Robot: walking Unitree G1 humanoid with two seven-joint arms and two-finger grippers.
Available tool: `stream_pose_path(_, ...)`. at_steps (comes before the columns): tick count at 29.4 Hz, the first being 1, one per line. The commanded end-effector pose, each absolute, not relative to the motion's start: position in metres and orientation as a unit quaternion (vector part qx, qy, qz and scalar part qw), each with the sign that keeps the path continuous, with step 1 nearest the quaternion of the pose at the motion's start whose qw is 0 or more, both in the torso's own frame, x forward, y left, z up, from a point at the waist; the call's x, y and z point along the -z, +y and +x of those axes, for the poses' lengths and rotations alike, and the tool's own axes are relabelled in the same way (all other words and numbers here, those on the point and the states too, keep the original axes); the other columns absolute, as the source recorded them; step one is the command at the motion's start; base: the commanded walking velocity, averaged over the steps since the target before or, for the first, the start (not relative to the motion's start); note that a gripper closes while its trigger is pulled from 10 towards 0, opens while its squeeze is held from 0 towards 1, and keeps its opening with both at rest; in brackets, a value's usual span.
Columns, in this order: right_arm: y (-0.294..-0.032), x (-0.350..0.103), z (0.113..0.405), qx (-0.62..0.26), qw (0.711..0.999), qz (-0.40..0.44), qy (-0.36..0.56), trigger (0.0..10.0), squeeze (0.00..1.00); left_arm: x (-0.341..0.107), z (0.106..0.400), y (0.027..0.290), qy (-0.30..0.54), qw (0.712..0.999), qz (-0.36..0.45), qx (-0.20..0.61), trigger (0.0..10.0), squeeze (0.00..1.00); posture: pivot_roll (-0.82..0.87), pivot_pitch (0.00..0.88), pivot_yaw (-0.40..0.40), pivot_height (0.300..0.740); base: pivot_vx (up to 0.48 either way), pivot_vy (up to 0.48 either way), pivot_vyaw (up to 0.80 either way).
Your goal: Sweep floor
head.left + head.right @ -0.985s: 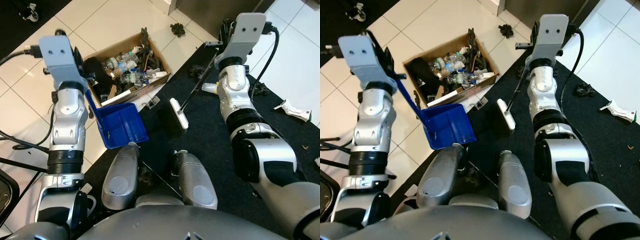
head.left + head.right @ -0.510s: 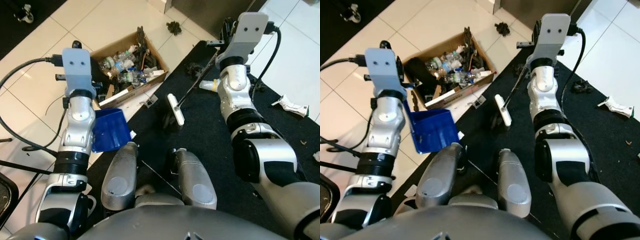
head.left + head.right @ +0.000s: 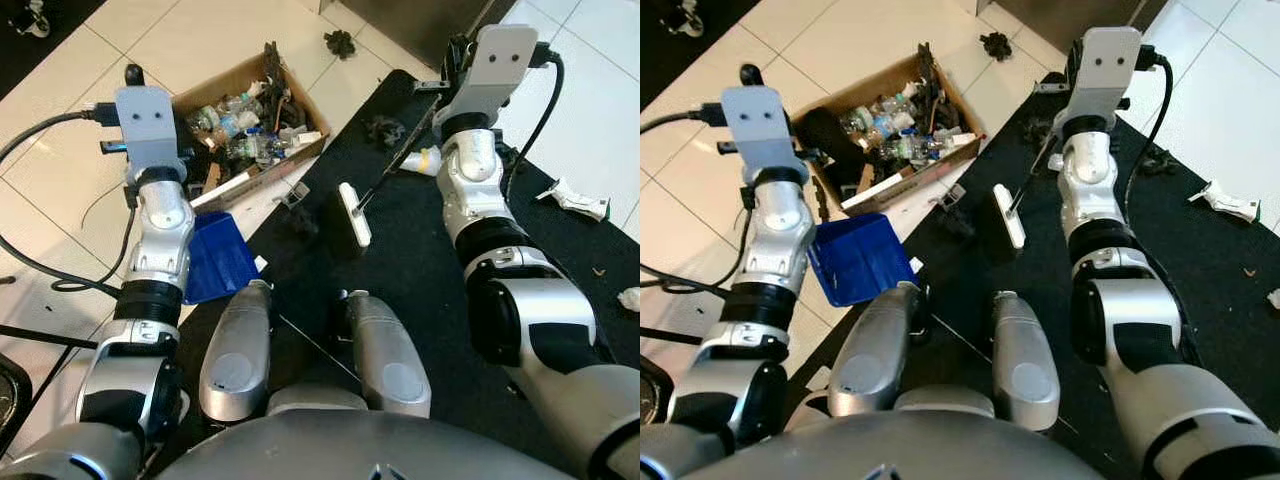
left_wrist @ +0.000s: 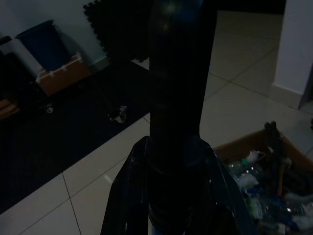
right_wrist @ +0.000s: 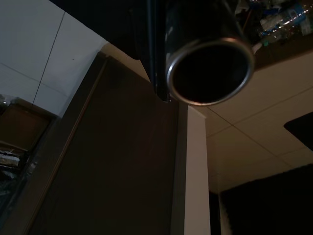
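While the thin dark-handled broom with the flat white head (image 3: 354, 213) is held out over the black foam floor mat (image 3: 420, 260), its head rests on the mat just ahead of the robot's knees, beside a small dark clump of debris (image 3: 303, 221). Its handle is run up to the right gripper (image 3: 447, 88), and the open metal end of the handle is seen close up in the right wrist view; whether those fingers are closed around it cannot be told. A blue plastic dustpan (image 3: 860, 258) is carried by the left gripper (image 3: 800, 160), whose fingers are hidden behind the wrist housing, so their state cannot be told either; the pan lies low at the mat's edge over the white tiled floor (image 3: 70, 150). Just beyond the pan, an open cardboard box filled with bottles and mixed rubbish (image 3: 245, 125) is set on the tiles. More dark scraps (image 3: 339, 42) and a crumpled white wrapper (image 3: 572, 198) are scattered farther off.
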State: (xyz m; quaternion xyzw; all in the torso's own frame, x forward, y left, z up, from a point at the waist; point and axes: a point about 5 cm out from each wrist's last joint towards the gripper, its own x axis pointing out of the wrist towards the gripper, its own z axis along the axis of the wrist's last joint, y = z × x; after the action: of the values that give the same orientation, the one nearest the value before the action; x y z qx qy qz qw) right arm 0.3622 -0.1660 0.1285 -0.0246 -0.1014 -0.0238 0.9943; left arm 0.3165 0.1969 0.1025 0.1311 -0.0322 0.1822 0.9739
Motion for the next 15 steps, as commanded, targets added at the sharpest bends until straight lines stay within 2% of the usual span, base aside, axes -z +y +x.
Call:
stream_pose_path(1, -0.171, -0.131, 0.361, 0.024, 0.993, -0.032, -0.112, 10.0, 0.0, -0.106, 0.318, 0.192, -0.052, 0.973, 0.135, -0.183, 10.0, 0.0, 0.19, 0.229, -0.07, 0.74, 0.0, 0.0, 0.0)
stream_pose_path(6, -0.171, -0.131, 0.36, 0.02, 0.993, -0.034, -0.112, 10.0, 0.0, -0.115, 0.334, 0.181, -0.074, 0.974, 0.138, -0.161, 10.0, 0.0, 0.18, 0.238, -0.073, 0.74, 0.0, 0.0, 0.0)
stream_pose_path(12, -0.171, -0.13, 0.358, 0.019, 0.993, -0.032, -0.113, 10.0, 0.0, -0.107, 0.336, 0.173, -0.063, 0.977, 0.143, -0.143, 10.0, 0.0, 0.16, 0.248, -0.07, 0.74, 0.0, 0.0, 0.0)
stream_pose_path(15, -0.173, -0.127, 0.355, 0.021, 0.993, -0.033, -0.113, 10.0, 0.0, -0.093, 0.333, 0.161, -0.043, 0.981, 0.155, -0.105, 10.0, 0.0, 0.16, 0.259, -0.07, 0.74, 0.0, 0.0, 0.0)
